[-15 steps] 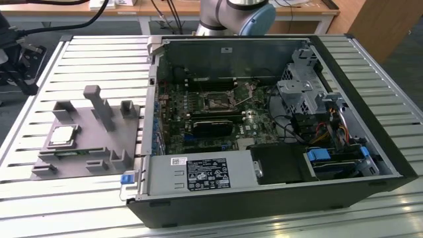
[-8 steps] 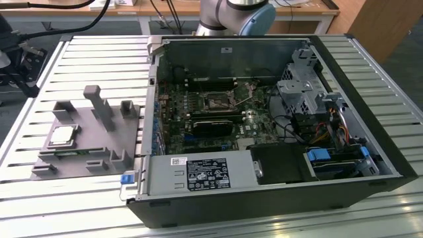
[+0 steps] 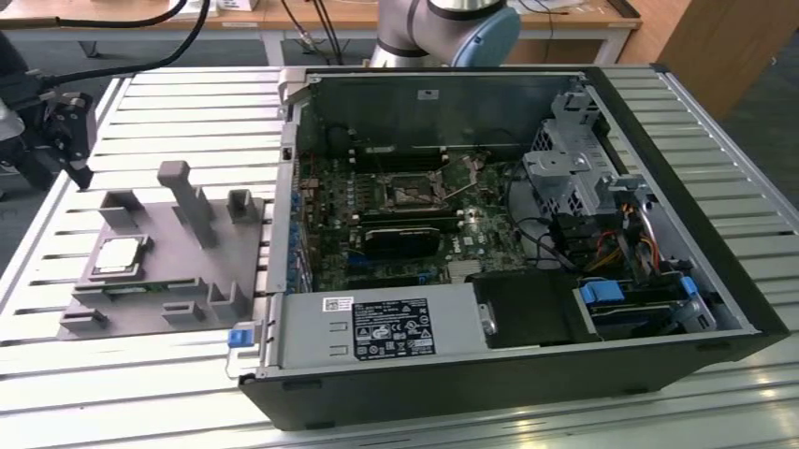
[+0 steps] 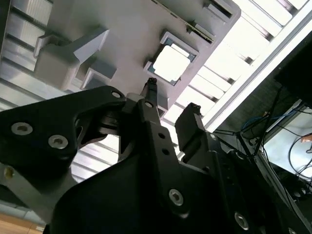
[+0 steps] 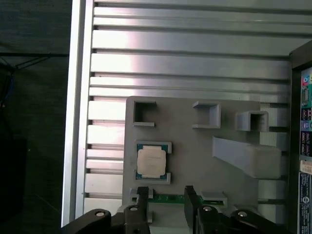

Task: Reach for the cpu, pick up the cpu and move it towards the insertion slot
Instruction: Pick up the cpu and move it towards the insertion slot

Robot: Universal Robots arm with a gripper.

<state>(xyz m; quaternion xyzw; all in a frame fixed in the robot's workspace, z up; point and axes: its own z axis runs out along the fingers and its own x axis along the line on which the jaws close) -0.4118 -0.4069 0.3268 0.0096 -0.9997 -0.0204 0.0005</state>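
First wrist view: hand (image 5: 165,191) partly cropped, fingers (image 5: 142,199) spread, near cpu (image 5: 151,163).

Robotics lab or workshop: a slatted aluminium surface (image 3: 187,94) carries an opened black desktop computer case (image 3: 500,398) and a grey plastic fixture plate (image 3: 187,267); light wooden benches (image 3: 337,14) and a silver-blue robot arm (image 3: 450,28) stand behind.
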